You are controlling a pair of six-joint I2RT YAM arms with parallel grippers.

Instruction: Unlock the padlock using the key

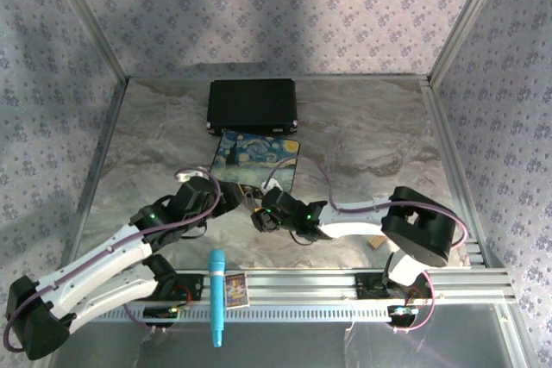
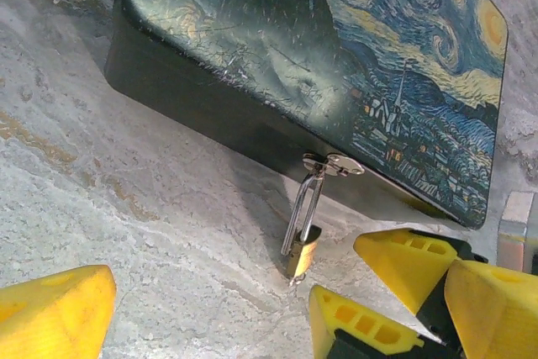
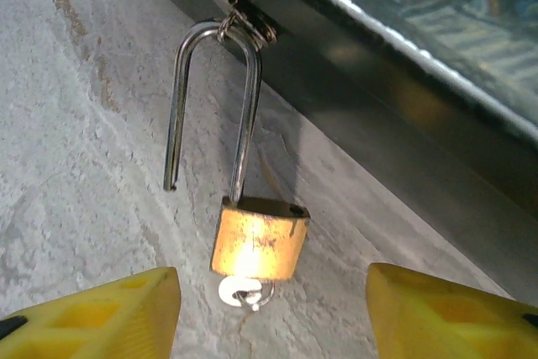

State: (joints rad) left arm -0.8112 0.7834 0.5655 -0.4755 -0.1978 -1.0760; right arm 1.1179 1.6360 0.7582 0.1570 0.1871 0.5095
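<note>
Padlock [image 3: 259,237] with key [image 3: 244,292] hangs untouched within the partly open, empty right end effector [image 3: 271,279].

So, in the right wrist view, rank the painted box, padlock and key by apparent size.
1. painted box, though cropped by the frame
2. padlock
3. key, just its head showing below the padlock body

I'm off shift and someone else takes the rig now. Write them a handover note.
Left gripper: open, holding nothing, near the front of the box.
Right gripper: open, fingers either side of the padlock, not touching it.
Padlock hangs from the box's hasp; the key sits in its keyhole.
Done: one leg of the shackle is out of the body, so it's unlocked.
To do: closing the right gripper on the padlock.
</note>
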